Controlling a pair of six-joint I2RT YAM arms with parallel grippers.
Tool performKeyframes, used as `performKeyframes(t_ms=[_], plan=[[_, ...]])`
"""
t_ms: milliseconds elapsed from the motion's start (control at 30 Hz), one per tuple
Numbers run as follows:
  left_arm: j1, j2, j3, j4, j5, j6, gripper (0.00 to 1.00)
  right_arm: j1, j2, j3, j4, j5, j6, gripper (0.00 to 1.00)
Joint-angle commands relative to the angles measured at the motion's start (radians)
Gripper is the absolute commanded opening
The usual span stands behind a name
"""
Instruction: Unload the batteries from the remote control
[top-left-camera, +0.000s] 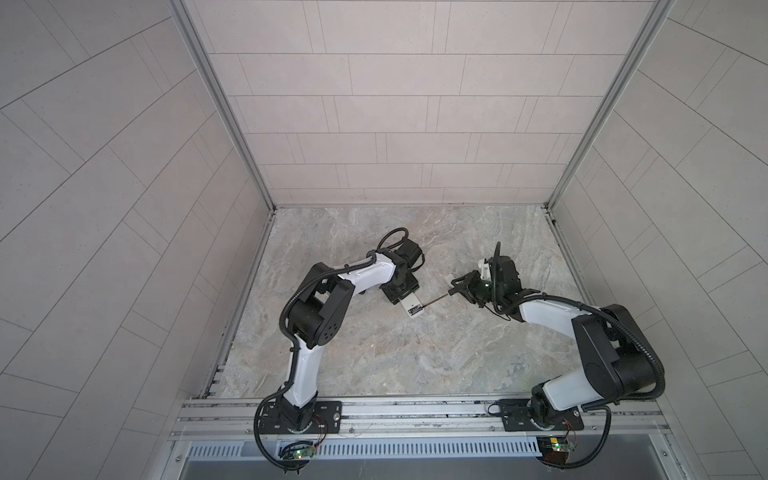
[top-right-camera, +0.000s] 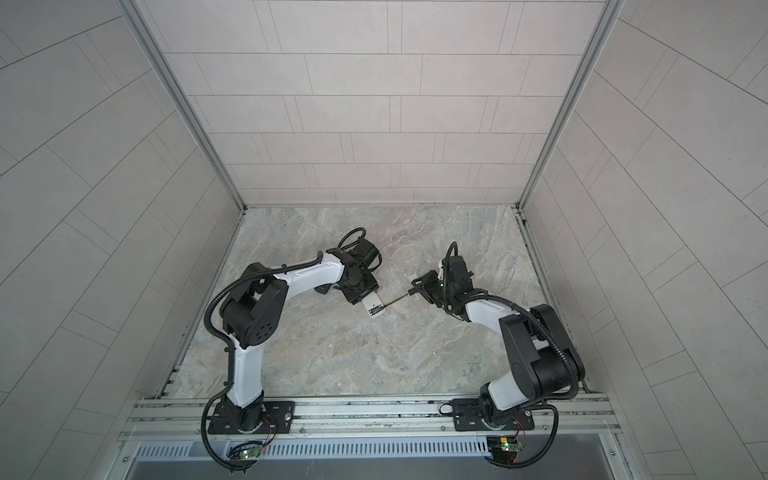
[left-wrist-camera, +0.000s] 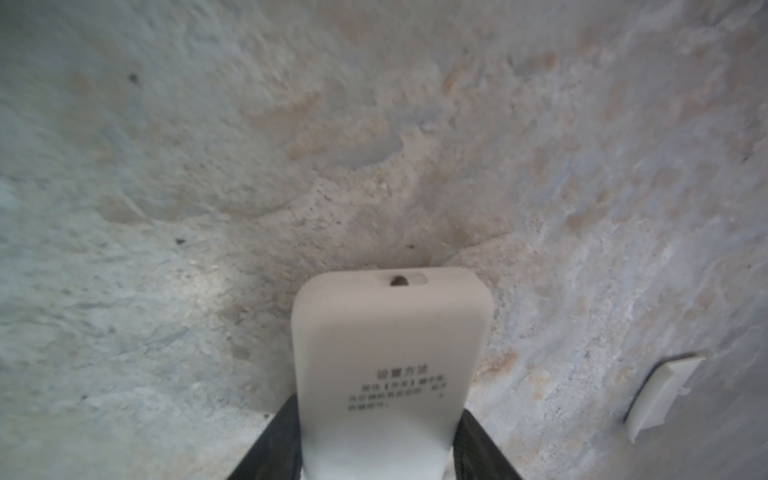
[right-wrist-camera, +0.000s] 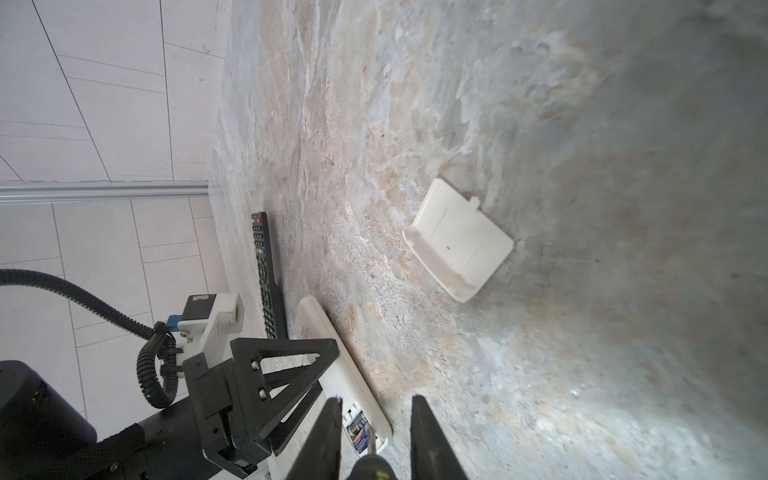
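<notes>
Top views, both; entries as I read them from my console.

1. Marble table (top-left-camera: 415, 353): it carries everything listed below.
2. Left arm (top-left-camera: 307, 316) reaches from its base toward 1 o'clock. The right arm (top-left-camera: 598, 345) reaches from its base toward 10 o'clock.
3. Left pincer (top-left-camera: 401, 293): half spread and clamped on the white remote (top-left-camera: 413, 308). The left wrist view shows a black finger (left-wrist-camera: 274, 444) against each long edge of it.
4. Right pincer (top-left-camera: 461, 286): nearly closed and grasping the screwdriver (top-left-camera: 436, 300) by its handle. It touches nothing else.
5. White remote: it lies flat, back side up, and sticks out of the left pincer toward 5 o'clock.
6. Black remote (top-right-camera: 323, 289): on the table at 9 o'clock of the left pincer, mostly under that arm, with no pincer on it.
7. Screwdriver: the shaft points toward 8 o'clock, and its tip is at the white remote's open compartment.
8. White cover (right-wrist-camera: 457, 245): loose on the table, inner face up, just beside the right pincer at 10 o'clock.
9. Batteries (right-wrist-camera: 358, 430): inside the open compartment at the end of the white remote, seen in the right wrist view between that pincer's fingers. They look dark with an orange patch, and I cannot tell how many there are.
</notes>
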Motion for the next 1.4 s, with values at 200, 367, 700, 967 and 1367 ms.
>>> performKeyframes(t_ms=[200,367,700,967,1367], plan=[[-0.014,0.04,-0.041,-0.028,0.048,-0.034,0.38,0.008,0.087,-0.042,-0.063,0.037,-0.007,0.0],[-0.014,0.041,-0.039,-0.03,0.048,-0.034,0.38,0.002,0.1,-0.041,-0.069,0.035,-0.011,0.0],[-0.013,0.04,-0.039,-0.034,0.045,-0.036,0.38,-0.001,0.116,-0.044,-0.072,0.038,-0.003,0.0],[-0.013,0.041,-0.039,-0.034,0.045,-0.036,0.38,-0.01,0.138,-0.058,-0.057,0.043,0.007,0.0],[-0.01,0.036,-0.052,-0.024,0.045,-0.044,0.38,-0.026,0.168,-0.075,-0.015,0.027,0.024,0.0]])
